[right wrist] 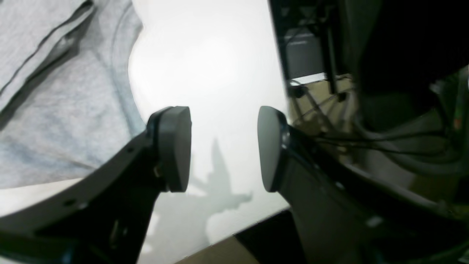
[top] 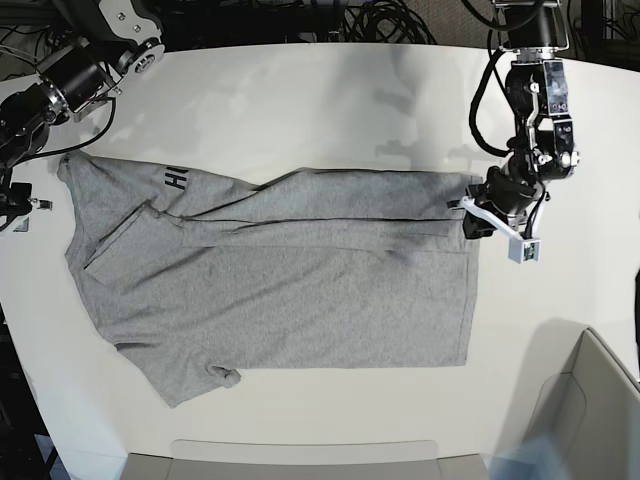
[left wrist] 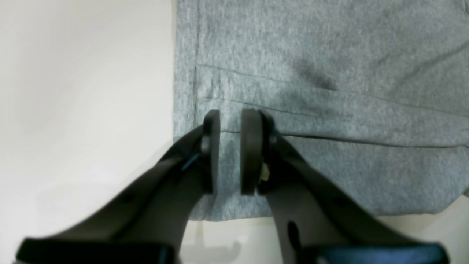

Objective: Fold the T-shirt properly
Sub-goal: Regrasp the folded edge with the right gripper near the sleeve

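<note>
A white table (top: 330, 100) carries the grey T-shirt (top: 290, 290), spread flat, partly folded.

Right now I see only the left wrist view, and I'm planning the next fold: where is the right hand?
Observer: The right hand is open over bare table beside the shirt, holding nothing.
Operator: How far is the folding?
Observer: In the base view, the far long side is folded in towards the middle. The near side lies flat with its sleeve sticking out.
</note>
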`<state>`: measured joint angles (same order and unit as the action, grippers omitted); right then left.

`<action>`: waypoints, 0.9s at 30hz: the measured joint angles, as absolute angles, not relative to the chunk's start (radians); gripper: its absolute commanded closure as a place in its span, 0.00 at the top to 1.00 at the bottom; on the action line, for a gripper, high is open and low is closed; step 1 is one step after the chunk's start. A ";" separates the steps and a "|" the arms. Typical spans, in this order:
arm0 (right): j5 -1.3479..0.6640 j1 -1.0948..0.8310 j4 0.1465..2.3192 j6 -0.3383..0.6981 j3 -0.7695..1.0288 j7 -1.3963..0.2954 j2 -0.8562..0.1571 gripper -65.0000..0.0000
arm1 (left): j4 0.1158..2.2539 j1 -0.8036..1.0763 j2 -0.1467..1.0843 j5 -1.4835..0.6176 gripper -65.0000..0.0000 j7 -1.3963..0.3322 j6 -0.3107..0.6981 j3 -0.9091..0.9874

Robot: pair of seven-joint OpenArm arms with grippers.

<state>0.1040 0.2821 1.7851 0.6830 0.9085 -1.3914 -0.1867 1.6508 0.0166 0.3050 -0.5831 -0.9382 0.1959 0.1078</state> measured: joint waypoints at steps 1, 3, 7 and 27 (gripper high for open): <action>0.104 0.279 1.735 0.683 0.910 -1.393 -0.178 0.45 | 1.651 0.017 0.305 -0.583 0.18 -0.938 0.196 0.109; 0.078 0.270 1.627 0.683 0.947 -1.390 -0.162 0.45 | 1.651 0.017 0.305 -0.583 0.18 -0.937 0.196 0.110; 0.050 0.255 1.388 0.683 0.997 -1.408 -0.202 0.45 | 1.650 0.017 0.305 -0.583 0.18 -0.937 0.197 0.111; -0.001 0.268 1.265 0.683 0.927 -1.392 -0.224 0.45 | 1.614 0.022 0.304 -0.583 0.18 -0.935 0.199 0.107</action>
<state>-0.0013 0.2684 1.2648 0.6830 0.9272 -1.3918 -0.2241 1.6142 0.0223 0.3042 -0.5831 -0.9352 0.1993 0.1066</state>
